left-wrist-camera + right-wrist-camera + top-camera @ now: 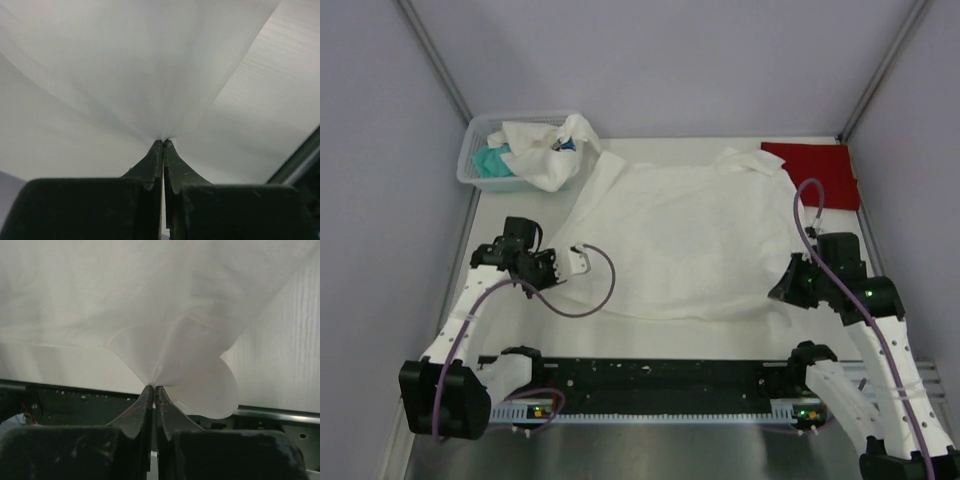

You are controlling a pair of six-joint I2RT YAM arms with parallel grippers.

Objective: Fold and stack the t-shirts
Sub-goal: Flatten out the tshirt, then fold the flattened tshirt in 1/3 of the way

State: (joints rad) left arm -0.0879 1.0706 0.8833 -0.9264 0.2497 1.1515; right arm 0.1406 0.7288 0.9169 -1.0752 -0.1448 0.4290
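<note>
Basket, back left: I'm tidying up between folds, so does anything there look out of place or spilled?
Yes. A crumpled white tee spills over the basket's right rim onto the table, next to the spread white shirt. A teal tee lies bunched inside. Nothing looks damaged.

From high behind the near edge we look down over the whole table [660,340]. Our wrist views face forward past the left gripper [163,142] and right gripper [153,387], very close to the large white t-shirt [690,235], the cloth all three share
</note>
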